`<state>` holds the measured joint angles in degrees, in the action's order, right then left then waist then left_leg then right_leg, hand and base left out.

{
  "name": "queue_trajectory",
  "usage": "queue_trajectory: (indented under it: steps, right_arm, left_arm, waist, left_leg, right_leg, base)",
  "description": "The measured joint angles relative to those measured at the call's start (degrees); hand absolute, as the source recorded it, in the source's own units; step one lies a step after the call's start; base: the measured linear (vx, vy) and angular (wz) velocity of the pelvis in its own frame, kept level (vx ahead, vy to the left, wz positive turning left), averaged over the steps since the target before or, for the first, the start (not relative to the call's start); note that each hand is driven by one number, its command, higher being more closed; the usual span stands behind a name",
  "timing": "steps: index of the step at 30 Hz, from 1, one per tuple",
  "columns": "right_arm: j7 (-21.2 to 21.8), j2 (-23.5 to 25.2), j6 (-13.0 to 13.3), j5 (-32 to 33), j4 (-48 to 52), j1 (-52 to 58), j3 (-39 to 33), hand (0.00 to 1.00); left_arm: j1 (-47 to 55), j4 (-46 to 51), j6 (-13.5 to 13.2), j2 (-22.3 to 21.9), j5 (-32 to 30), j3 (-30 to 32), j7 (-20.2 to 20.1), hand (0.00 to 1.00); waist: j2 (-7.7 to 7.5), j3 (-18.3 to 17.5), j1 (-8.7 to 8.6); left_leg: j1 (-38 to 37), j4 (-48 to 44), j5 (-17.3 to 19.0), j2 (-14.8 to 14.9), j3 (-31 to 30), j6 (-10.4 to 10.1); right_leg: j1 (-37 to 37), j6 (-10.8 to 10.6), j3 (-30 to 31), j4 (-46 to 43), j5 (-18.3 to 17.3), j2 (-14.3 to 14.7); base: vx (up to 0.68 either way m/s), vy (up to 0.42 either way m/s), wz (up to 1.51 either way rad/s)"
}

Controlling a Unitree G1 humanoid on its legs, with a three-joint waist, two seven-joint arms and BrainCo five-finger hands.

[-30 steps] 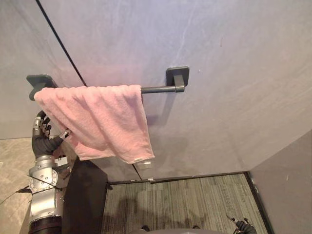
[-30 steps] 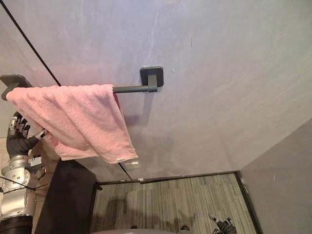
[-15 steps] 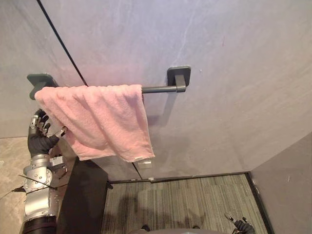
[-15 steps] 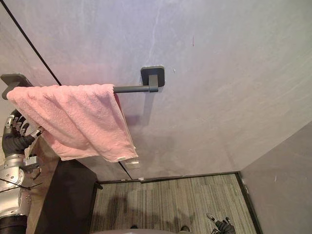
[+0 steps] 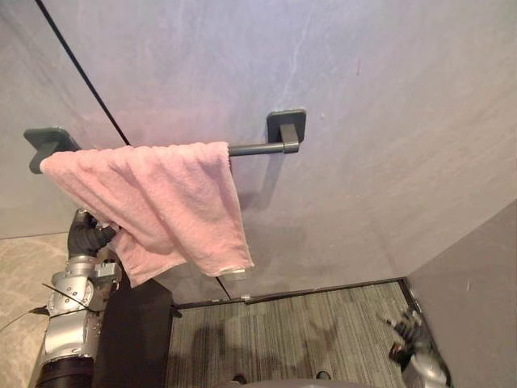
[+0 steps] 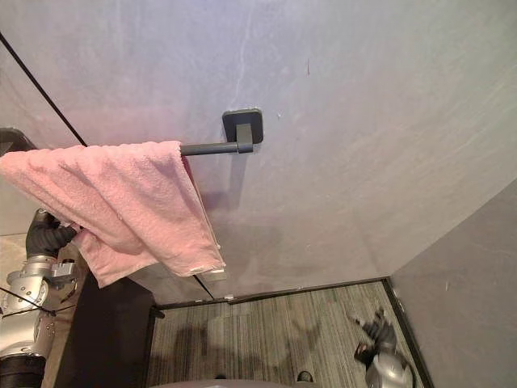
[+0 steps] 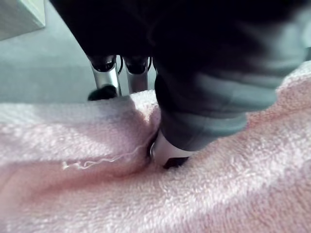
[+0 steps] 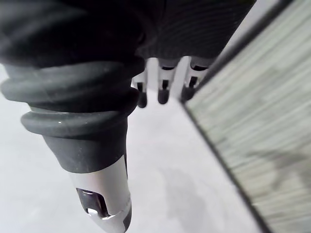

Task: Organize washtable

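A pink towel (image 5: 161,198) hangs folded over a dark grey wall bar (image 5: 254,149), covering its left part. My left hand (image 5: 87,234) is at the towel's lower left edge, below the bar. It is shut on the cloth: in the left wrist view the thumb (image 7: 194,131) presses into the pink towel (image 7: 146,194), and the fingers (image 7: 107,73) curl behind the fold. Low at the right, my right hand (image 5: 412,335) hangs over the floor with straight fingers (image 8: 163,90) and holds nothing.
The bar's square mount (image 5: 287,125) is fixed to a grey wall crossed by a thin dark seam (image 5: 81,73). A dark cabinet (image 5: 141,323) stands under the towel at the left. Striped carpet (image 5: 307,331) lies below, and a grey side panel (image 5: 477,291) closes the right.
My left hand's fingers have curled onto the towel's lower edge, which now bunches toward the hand. My right hand has risen further into view at the lower right. The camera has shifted slightly.
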<state>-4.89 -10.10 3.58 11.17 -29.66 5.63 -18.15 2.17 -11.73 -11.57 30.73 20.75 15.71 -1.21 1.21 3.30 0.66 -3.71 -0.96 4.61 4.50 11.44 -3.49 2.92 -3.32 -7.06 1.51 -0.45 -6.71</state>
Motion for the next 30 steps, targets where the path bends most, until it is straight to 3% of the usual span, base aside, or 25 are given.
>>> queue_trajectory:
  steps: [5, 11, 13, 22, 30]
  right_arm:
    - [2.0, -4.0, 1.1, 0.9, 17.3, -3.4, 4.8, 0.0]
    - [7.8, -13.8, 3.5, 8.5, 31.5, -9.9, 13.0, 0.0]
    - [9.9, -16.9, 5.1, 10.3, 33.0, -13.2, 16.5, 0.0]
    - [11.3, -22.6, 4.8, 18.1, 30.2, -18.5, 24.0, 0.0]
    - [12.5, -26.9, 3.7, 21.8, 25.8, -30.9, 38.1, 0.0]
  left_arm:
    - [0.1, 0.7, 0.0, 0.0, -0.4, -0.3, 0.0, 1.0]
    - [0.1, 3.2, 0.1, 0.0, -0.6, -0.3, -0.6, 1.0]
    - [0.1, 3.2, 0.1, 0.0, -0.6, -0.3, -1.3, 1.0]
    - [-1.2, 3.1, 0.0, 0.0, 0.1, -0.7, -1.3, 1.0]
    - [-3.3, 1.9, -0.1, 2.0, 1.5, -3.5, -1.2, 1.0]
  waist:
    - [-0.51, 0.4, 0.08]
    - [-1.38, 1.1, 0.18]
    - [-1.47, 1.1, 0.16]
    - [-1.73, 1.6, -0.17]
    - [-1.72, 1.6, 0.44]
  left_leg:
    - [-0.1, -0.4, 0.0, 0.2, 0.4, 0.0]
    - [-0.2, -0.8, 0.0, 0.5, 0.5, 0.0]
    - [-0.1, -0.8, 0.0, 0.5, 0.6, 0.0]
    - [0.6, -0.8, 0.0, 0.7, 0.5, 0.0]
    - [1.9, -1.1, -0.4, 1.2, -0.2, -0.5]
  right_leg:
    - [-0.1, -0.6, 1.2, 0.0, 0.3, 0.1]
    - [-0.1, -0.6, 1.6, -0.4, 0.4, 0.3]
    - [-0.2, -0.6, 1.8, -0.4, 0.4, 0.4]
    - [-0.6, -0.5, 2.4, -0.2, 0.6, 0.6]
    - [-1.2, -0.2, 2.0, 0.3, 1.4, 1.1]
  base:
    - [-0.06, -0.004, -0.07]
    - [-0.04, -0.01, -0.02]
    - [0.0, 0.0, 0.0]
    - [-0.03, -0.003, -0.03]
    - [-0.02, -0.008, 0.03]
